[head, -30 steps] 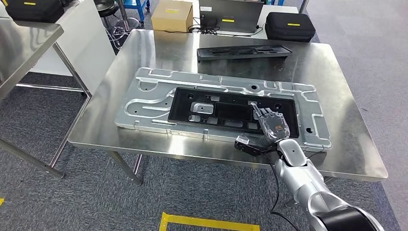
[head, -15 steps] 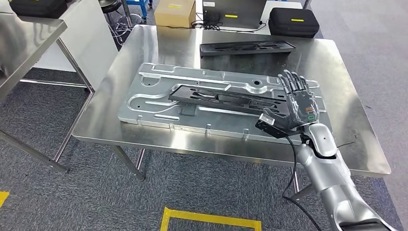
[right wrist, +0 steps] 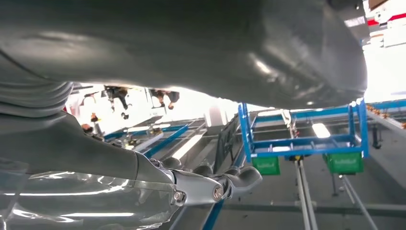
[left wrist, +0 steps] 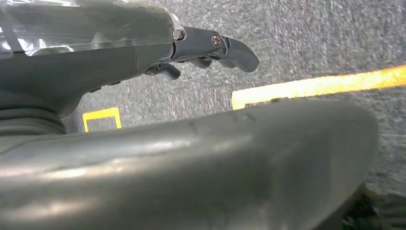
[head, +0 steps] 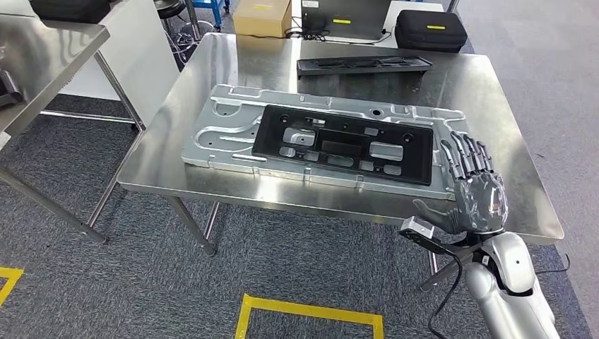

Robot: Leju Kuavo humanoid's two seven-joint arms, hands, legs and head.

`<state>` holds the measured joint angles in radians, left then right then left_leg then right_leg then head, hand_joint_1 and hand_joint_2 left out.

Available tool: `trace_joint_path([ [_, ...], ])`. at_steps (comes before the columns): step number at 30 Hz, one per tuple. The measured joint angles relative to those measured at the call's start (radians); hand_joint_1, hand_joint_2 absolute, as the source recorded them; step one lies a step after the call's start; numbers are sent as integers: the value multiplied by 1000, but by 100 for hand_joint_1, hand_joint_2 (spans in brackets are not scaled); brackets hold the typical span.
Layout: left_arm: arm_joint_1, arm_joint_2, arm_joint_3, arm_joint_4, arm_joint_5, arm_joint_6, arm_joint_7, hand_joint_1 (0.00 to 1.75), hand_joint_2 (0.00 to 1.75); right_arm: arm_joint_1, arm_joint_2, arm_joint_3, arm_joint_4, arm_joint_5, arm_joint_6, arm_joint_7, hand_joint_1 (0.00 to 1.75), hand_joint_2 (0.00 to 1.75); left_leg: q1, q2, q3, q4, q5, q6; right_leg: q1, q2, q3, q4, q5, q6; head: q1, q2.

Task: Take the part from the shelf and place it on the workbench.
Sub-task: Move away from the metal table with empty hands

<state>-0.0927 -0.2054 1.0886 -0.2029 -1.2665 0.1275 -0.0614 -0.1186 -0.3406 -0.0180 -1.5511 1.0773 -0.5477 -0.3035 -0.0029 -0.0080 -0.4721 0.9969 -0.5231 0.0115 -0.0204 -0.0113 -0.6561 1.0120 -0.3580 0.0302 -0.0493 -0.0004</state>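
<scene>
The part [head: 344,145] now lies flat on the plate [head: 219,134] on the bench [head: 212,63], no longer tilted; placing looks done. My right hand [head: 475,192] has let go and pulled back, fingers spread. My left hand [left wrist: 210,48] hangs empty.

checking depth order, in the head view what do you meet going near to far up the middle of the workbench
yellow floor marking → silver plate with the black part on it → second black part → laptop
</scene>
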Motion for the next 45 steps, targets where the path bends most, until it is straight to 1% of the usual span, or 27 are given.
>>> trace_joint_path([
  [2,-1,0,2,0,1,1,-1,0,0,50,4,-13,-41,1,-18,-2,0,0,2,3,-14,-10,27,15,-3,2,-9,4,-12,11,0,0],
  [4,-1,0,5,0,2,2,0,0,0,113,20,-29,-87,2,-45,-7,0,0,5,5,-38,-20,58,27,-4,6,-35,73,-98,17,0,0],
  [6,0,1,7,0,5,4,6,0,0,175,51,-44,-122,2,-63,-7,0,0,2,5,-68,-20,81,32,-3,9,-60,199,-196,20,0,0],
  [7,1,1,8,0,7,4,10,0,0,205,71,-51,-132,-3,-66,-3,0,0,1,6,-84,-18,90,31,-3,9,-63,250,-214,22,0,0],
  [8,1,0,9,0,9,6,14,0,0,232,92,-59,-137,-16,-64,1,0,0,0,6,-100,-14,99,30,-3,9,-52,272,-209,23,0,0],
  [9,1,0,9,0,11,7,17,0,0,255,115,-71,-139,-47,-53,0,0,0,0,7,-117,-9,107,28,-3,9,-23,260,-188,22,0,0],
  [11,1,0,10,0,11,10,19,0,0,286,164,-104,-133,-150,-4,-20,0,0,0,8,-144,5,120,21,-2,8,81,143,-155,17,0,0],
  [13,0,-1,11,0,11,12,18,0,0,300,217,-157,-112,-267,68,-56,0,0,-2,9,-157,16,131,12,3,8,172,17,-170,4,0,0],
  [15,-1,-3,12,0,11,13,17,0,0,311,269,-214,-77,-337,117,-94,0,0,-2,10,-158,16,144,-1,10,9,194,-25,-179,-10,-1,0],
  [17,0,-3,14,0,11,13,16,0,0,319,311,-257,-46,-357,132,-121,0,0,0,9,-165,21,141,-13,6,6,180,-29,-160,-25,-2,0],
  [18,1,-3,15,0,11,13,16,0,0,321,328,-273,-35,-359,137,-127,0,0,2,8,-174,41,112,-18,4,5,169,-32,-147,-33,-2,0],
  [21,1,-3,16,0,9,14,15,0,0,322,371,-312,-6,-380,187,-104,0,0,7,8,-214,206,-41,-31,3,4,123,-33,-108,-43,-2,0],
  [22,1,-3,16,0,5,13,14,0,0,319,386,-331,15,-398,217,-87,0,0,8,8,-219,262,-64,-34,4,4,107,-31,-96,-42,-2,0],
  [24,0,-3,15,0,-5,12,10,0,0,297,416,-384,100,-436,259,-72,0,0,9,8,-191,292,-35,-35,5,3,75,-26,-74,-39,-2,0],
  [26,-2,-2,13,0,-15,11,5,0,0,251,435,-457,259,-469,269,-106,0,0,9,7,-96,185,14,-29,6,2,46,-19,-54,-33,-2,0],
  [28,-8,-2,10,0,-23,11,0,0,0,192,441,-540,466,-508,274,-151,0,0,6,4,5,34,5,-19,8,3,28,-14,-35,-23,-2,0],
  [29,-12,-2,8,0,-26,10,-2,0,0,164,441,-581,573,-532,284,-157,0,0,3,3,30,-11,-8,-13,9,4,24,-15,-26,-17,-2,0],
  [31,-16,-2,6,1,-29,10,-1,0,0,121,439,-662,770,-579,313,-117,0,0,0,5,28,-31,-2,1,9,7,22,-21,-7,-4,-2,0],
  [32,-17,-2,6,1,-30,10,0,0,0,107,439,-699,851,-599,326,-82,0,0,1,11,21,-34,9,10,8,9,17,-17,-13,1,-2,0],
  [34,-18,-1,6,1,-30,10,2,0,0,94,440,-760,983,-628,346,-7,0,0,5,23,-3,-39,35,29,4,11,-8,35,-83,9,-2,0],
  [36,-19,-1,6,1,-31,10,5,0,0,86,443,-808,1082,-652,361,58,0,0,3,36,-34,-38,58,36,2,11,-43,159,-193,15,-1,0],
  [37,-18,-1,6,1,-32,10,7,0,0,81,445,-828,1120,-660,364,85,0,0,1,44,-50,-36,69,35,0,11,-54,223,-223,18,-1,0],
  [38,-17,-1,6,1,-33,10,10,0,0,77,446,-848,1153,-666,363,105,0,0,0,54,-67,-33,80,34,-1,11,-54,268,-226,21,-1,0],
  [39,-16,-1,5,1,-34,10,12,0,0,73,446,-865,1179,-669,363,118,0,0,1,63,-84,-29,90,31,-3,10,-39,282,-206,24,-1,0],
  [41,-17,-1,5,1,-35,10,15,0,0,66,446,-889,1217,-672,361,132,0,0,2,80,-117,-13,104,23,-6,-7,46,204,-151,28,-1,0],
  [43,-17,0,5,1,-36,10,16,0,0,53,446,-903,1243,-673,361,141,0,0,1,97,-141,7,113,13,-3,-41,158,53,-155,24,-2,0],
  [45,-17,0,5,1,-39,11,18,0,0,41,446,-914,1263,-673,360,148,0,0,-2,117,-151,18,124,1,4,-52,204,-29,-182,8,-2,0],
])
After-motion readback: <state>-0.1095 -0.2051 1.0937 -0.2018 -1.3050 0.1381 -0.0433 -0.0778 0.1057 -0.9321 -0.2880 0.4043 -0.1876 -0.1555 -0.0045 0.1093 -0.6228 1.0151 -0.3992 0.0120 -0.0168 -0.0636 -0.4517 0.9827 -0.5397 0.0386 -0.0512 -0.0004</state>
